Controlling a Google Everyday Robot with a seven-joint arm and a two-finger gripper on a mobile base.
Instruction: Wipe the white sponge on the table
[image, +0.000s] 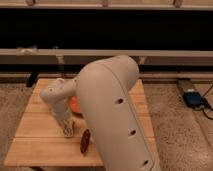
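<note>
Camera view looks down past my own arm (117, 112), whose big cream upper segment fills the middle of the scene and hides much of the table (35, 122). From where I sit, the gripper (67, 131) hangs low over the left half of the light plank top, at the end of the forearm that reaches left and down from the elbow. I cannot tell how it is set. I cannot make out the white sponge anywhere. An orange object (75, 105) shows just right of the forearm, partly covered by the arm, and a dark reddish oblong thing (85, 141) lies on the wood near the front edge, just right of the gripper. On the speckled floor at far right sits a blue device (192, 97) with cables. I can read no writing or label.
</note>
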